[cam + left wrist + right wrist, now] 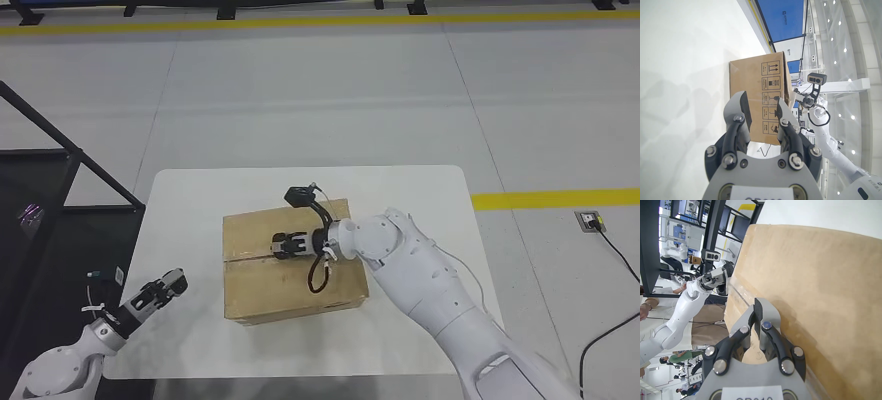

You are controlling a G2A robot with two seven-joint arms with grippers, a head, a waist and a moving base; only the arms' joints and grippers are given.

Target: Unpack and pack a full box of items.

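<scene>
A closed brown cardboard box [290,260] sits in the middle of the white table [200,200], its top flaps taped along the centre seam. My right gripper [281,243] lies over the box top at the seam, fingers shut with nothing between them; up close the right gripper [755,311] rests just above the taped seam of the box [810,275]. My left gripper [170,285] hovers off the table's near-left part, a short way from the box, and stands open. From the wrist, the left gripper [762,106] faces the printed side of the box [757,91].
A black metal frame [60,170] stands beside the table's left edge. Bare table surface lies to the left, right and far side of the box. Grey floor with yellow lines surrounds the table.
</scene>
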